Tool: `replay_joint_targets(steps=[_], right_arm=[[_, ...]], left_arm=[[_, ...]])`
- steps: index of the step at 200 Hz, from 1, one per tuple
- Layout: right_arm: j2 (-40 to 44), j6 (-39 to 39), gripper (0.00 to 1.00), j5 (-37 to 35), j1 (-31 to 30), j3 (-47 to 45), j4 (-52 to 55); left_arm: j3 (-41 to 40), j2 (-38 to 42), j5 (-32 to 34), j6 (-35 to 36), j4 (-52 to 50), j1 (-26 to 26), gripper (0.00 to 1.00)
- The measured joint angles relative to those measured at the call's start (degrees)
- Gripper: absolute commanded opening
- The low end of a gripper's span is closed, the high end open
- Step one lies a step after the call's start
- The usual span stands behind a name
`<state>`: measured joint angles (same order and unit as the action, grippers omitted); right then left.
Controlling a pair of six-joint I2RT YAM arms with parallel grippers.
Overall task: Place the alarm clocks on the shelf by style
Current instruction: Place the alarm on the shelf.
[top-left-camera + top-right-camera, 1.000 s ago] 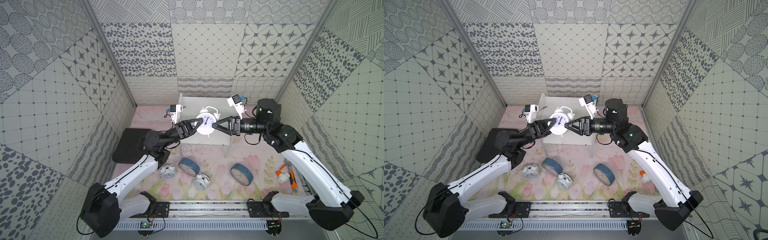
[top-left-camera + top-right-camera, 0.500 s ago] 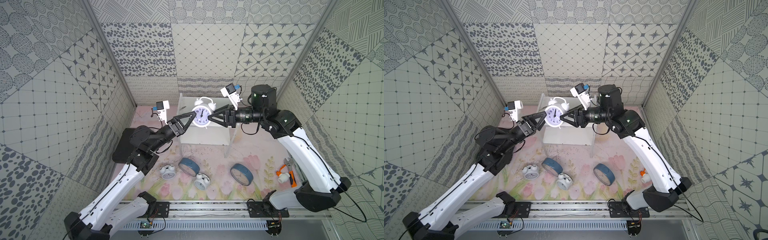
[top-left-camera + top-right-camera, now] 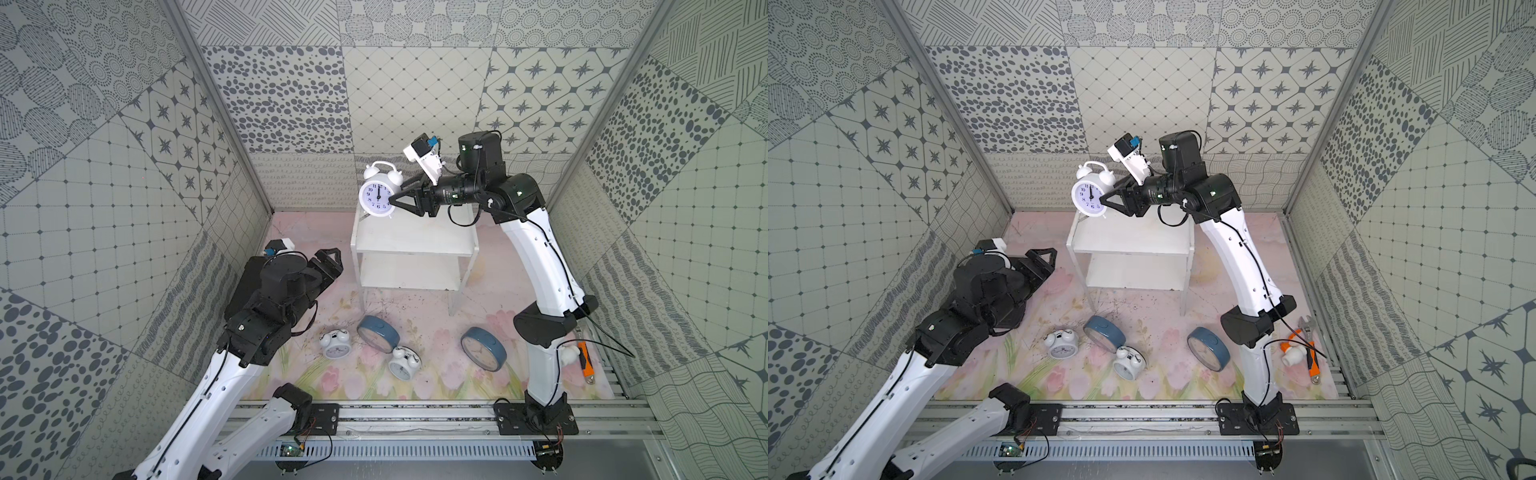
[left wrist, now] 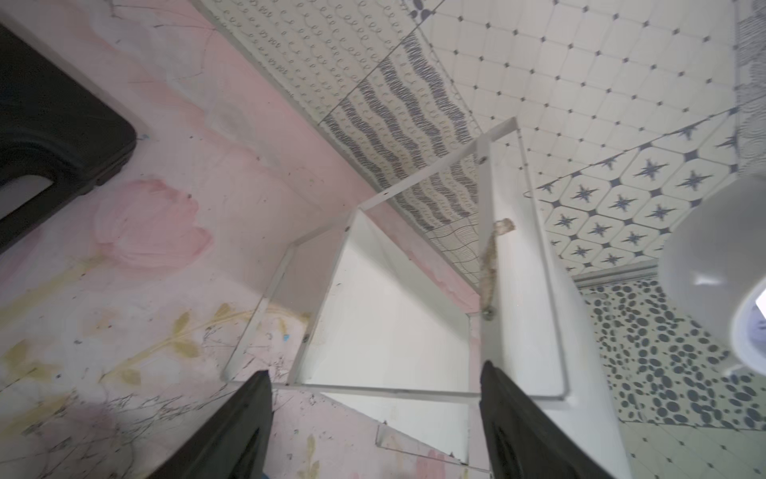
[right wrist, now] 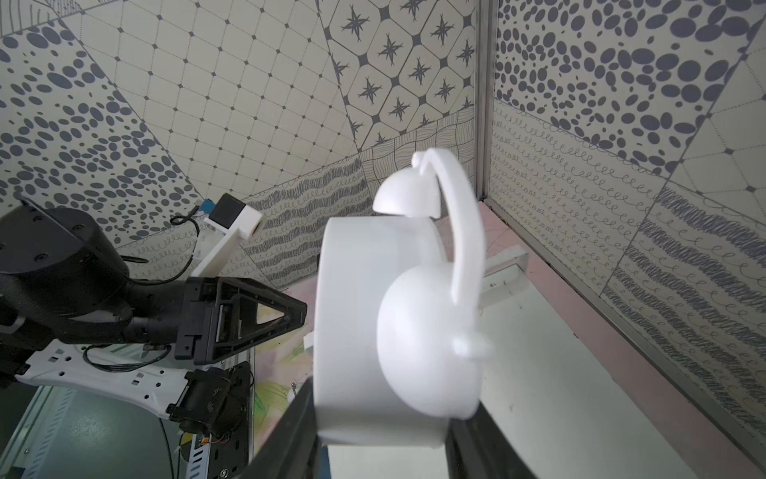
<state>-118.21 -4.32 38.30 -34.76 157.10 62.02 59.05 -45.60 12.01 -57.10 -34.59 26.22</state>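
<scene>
White plastic makes up the held clock: a round case, two domed bells joined by an arched handle, short feet, and a white dial with black numerals. It is upright, with its dial facing the top cameras, over the rear left corner of the upper tier of the shelf. We cannot tell whether its feet touch the tier.

The right gripper is closed on the case of this clock. The right wrist view shows one jaw against the front and one against the back. The left gripper sits low, left of the shelf and near the black case. Its jaws stand apart with nothing between them.

We judge the task to be at its first placement:

1. No clock has been released on the shelf, and both tiers show bare.
2. Four clocks lie on the floral mat in front of the shelf.
   - The left twin-bell clock and the middle twin-bell clock match the held one.
   - The middle blue clock and the right blue clock are larger and flatter, with cream dials, and both are tipped.
3. We expect each style to need its own tier.
</scene>
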Motion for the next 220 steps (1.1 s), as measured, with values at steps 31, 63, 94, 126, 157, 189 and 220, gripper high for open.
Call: replay_joint_targets(steps=[31, 63, 94, 126, 157, 189, 220], right_arm=[[-2.43, -1.36, 0.38, -0.46, -0.35, 0.85, 1.07], [-2.93, -3.50, 0.39, -2.82, -1.09, 1.22, 2.21], [-2.93, -5.03, 0.41, -4.07, -1.25, 1.46, 2.51], [-2.95, -5.64, 0.42, -5.40, -1.29, 1.46, 2.78], [-3.39, -5.81, 0.43, -6.25, -1.44, 1.46, 2.78], [-4.37, -6.03, 0.44, -7.39, -1.55, 1.46, 2.95], [-5.07, -6.56, 0.45, -8.39, -1.55, 1.46, 2.91]], left_arm=[[-2.78, 1.60, 0.98, 0.07, -5.35, -0.50, 0.78], [-4.83, 1.60, 0.24, 0.37, -7.32, -0.76, 0.74], [-6.60, 1.60, -1.27, 0.72, -7.30, -0.76, 0.73], [-7.43, 1.60, -2.60, 1.29, -6.93, -0.76, 0.72], [-7.96, 1.57, -3.65, 1.73, -6.67, -0.76, 0.71], [-8.79, 1.49, -4.44, 1.99, -6.21, -0.76, 0.70], [-9.07, 1.38, -5.27, 2.21, -5.35, -0.76, 0.70]])
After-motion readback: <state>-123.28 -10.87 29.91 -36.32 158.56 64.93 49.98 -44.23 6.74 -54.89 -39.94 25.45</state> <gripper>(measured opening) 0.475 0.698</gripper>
